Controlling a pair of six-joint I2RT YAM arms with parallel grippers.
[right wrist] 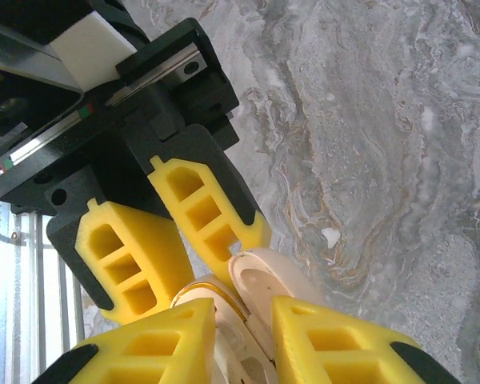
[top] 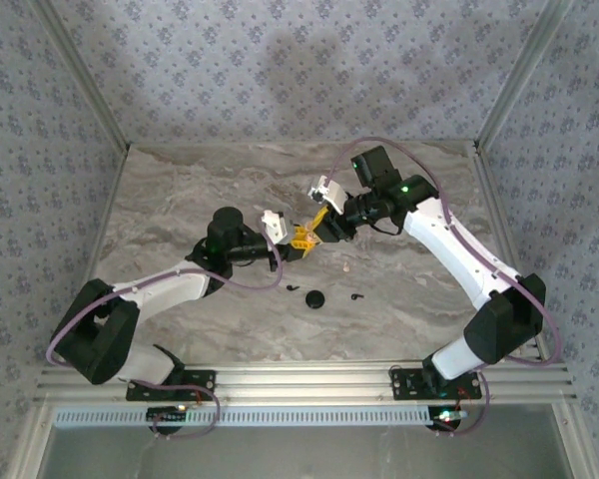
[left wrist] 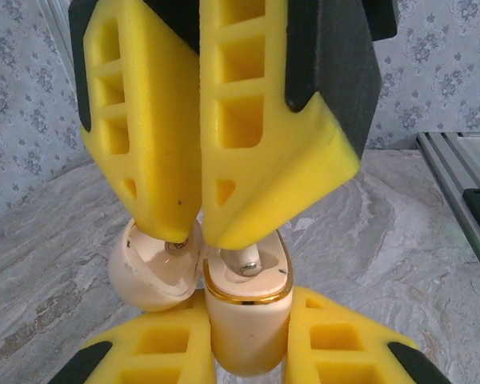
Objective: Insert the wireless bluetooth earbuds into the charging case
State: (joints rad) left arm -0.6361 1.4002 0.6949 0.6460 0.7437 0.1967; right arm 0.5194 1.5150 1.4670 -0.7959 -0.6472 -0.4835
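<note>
charging case (left wrist: 248, 332), bottom out of frame

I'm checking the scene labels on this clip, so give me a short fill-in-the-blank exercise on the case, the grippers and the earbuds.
1. The charging case has its lid ___.
2. Of the left gripper and right gripper, the one gripping the case body is the ___.
3. Both earbuds lie on the ___, beside the black puck.
Missing words: open; right; table.
</note>
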